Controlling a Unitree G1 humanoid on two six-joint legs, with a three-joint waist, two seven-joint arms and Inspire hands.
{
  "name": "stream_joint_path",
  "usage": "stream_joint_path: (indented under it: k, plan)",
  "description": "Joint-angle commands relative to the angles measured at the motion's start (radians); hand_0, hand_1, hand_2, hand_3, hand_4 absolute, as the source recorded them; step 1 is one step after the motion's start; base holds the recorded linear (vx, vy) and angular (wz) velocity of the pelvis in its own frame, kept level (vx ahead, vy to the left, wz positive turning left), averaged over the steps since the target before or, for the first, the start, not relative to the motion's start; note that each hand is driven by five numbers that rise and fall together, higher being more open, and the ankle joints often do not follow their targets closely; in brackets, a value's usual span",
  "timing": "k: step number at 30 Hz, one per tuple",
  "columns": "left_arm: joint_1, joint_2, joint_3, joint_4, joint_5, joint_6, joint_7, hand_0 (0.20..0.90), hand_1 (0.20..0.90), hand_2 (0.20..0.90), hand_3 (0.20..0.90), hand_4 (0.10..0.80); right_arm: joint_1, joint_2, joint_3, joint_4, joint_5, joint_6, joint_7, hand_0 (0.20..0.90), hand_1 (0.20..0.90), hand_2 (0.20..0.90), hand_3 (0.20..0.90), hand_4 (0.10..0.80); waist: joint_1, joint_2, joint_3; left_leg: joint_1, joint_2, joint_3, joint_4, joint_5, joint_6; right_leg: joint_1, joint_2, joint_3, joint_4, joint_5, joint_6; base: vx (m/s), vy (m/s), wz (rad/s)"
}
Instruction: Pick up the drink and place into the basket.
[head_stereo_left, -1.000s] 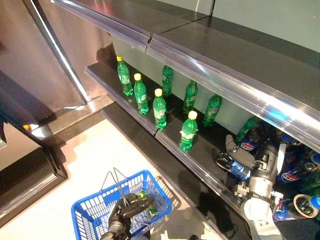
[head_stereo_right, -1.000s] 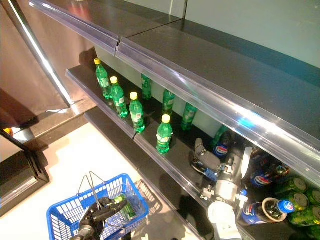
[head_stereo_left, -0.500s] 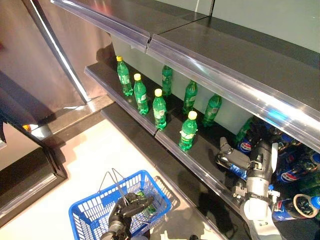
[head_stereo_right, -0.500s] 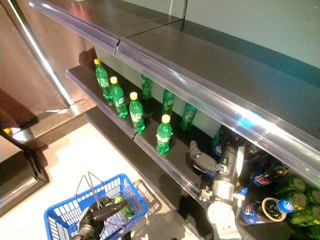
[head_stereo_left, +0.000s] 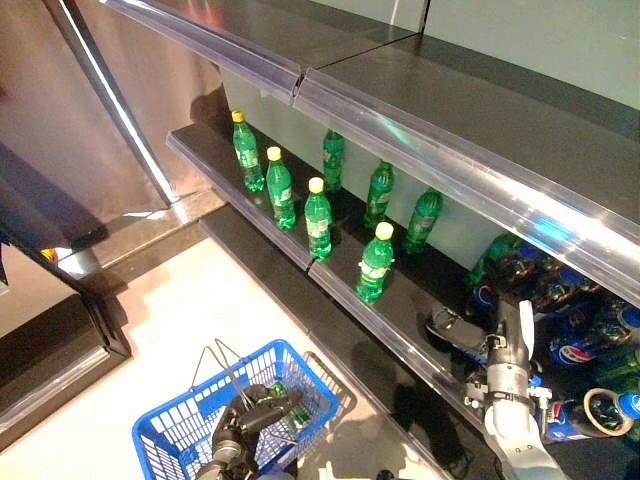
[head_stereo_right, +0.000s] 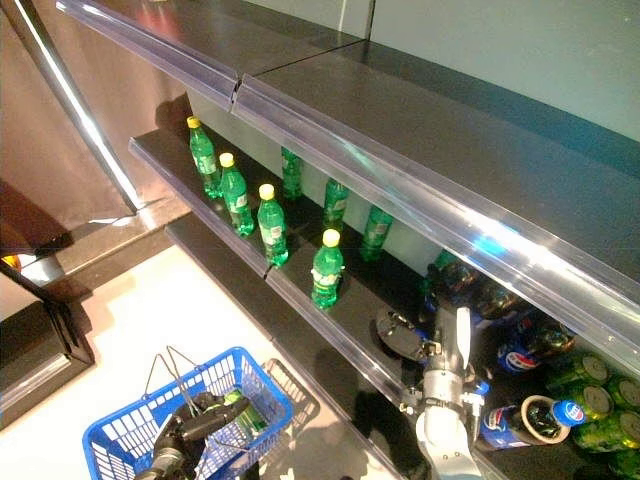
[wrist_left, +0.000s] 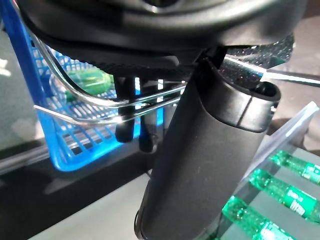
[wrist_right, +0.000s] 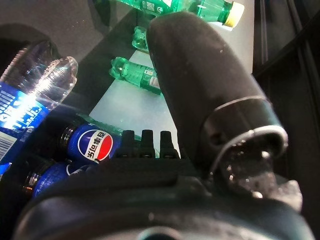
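Blue-labelled cola bottle (head_stereo_left: 483, 345) lies on its side on the lower shelf (head_stereo_left: 400, 300), long axis roughly across the right hand (head_stereo_left: 452, 328), whose fingers stretch loose just above it; left hand (head_stereo_left: 245, 425) is clenched on the basket handle (head_stereo_left: 222, 365).

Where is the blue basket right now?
The blue basket hangs over the floor at the lower left of the eye views, below the shelf of green bottles, its wire handles gripped by the left hand.
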Motion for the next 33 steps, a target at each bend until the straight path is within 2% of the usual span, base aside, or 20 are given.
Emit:
stream_joint_path:
  k: [1, 8, 22, 33]
  plan:
    - [-0.12, 0.044, 0.082, -0.223, 0.058, -0.141, -0.112, 0.3, 0.3, 0.3, 0.2, 0.1, -0.104, -0.063, -0.018, -0.038, -0.026, -0.084, 0.01, 0.9, 0.9, 0.9, 0.9, 0.8, 0.03, -0.022, -0.017, -0.016, 0.055, -0.023, 0.204, -0.14, -0.046, -0.105, -0.082, -0.011, 0.043, 0.157, 0.069, 0.0, 0.0, 0.0]
    - [-0.144, 0.081, 0.087, -0.295, 0.092, -0.169, -0.131, 0.3, 0.3, 0.3, 0.2, 0.1, -0.125, -0.069, -0.016, 0.008, -0.018, -0.092, -0.009, 0.9, 0.9, 0.9, 0.9, 0.8, 0.045, -0.03, 0.026, -0.059, 0.066, -0.031, 0.251, -0.14, -0.052, -0.129, -0.094, -0.021, 0.065, 0.164, 0.08, 0.003, -0.011, 0.0]
    - [-0.123, 0.115, 0.112, -0.35, 0.09, -0.132, -0.119, 0.3, 0.3, 0.3, 0.2, 0.1, -0.125, -0.129, -0.012, 0.099, -0.027, -0.075, 0.049, 0.9, 0.9, 0.9, 0.9, 0.8, 0.076, -0.046, 0.072, -0.107, 0.096, -0.061, 0.311, -0.13, -0.069, -0.115, -0.089, -0.028, 0.068, 0.169, 0.089, 0.041, -0.052, 0.03]
    - [-0.08, 0.161, 0.164, -0.362, 0.088, -0.097, -0.147, 0.3, 0.3, 0.3, 0.2, 0.1, -0.115, -0.199, -0.061, 0.183, -0.095, 0.037, 0.035, 0.9, 0.9, 0.9, 0.9, 0.8, 0.101, -0.064, 0.093, -0.134, 0.129, -0.073, 0.367, -0.127, -0.086, -0.083, -0.081, -0.041, 0.063, 0.176, 0.095, 0.061, -0.078, 0.01]
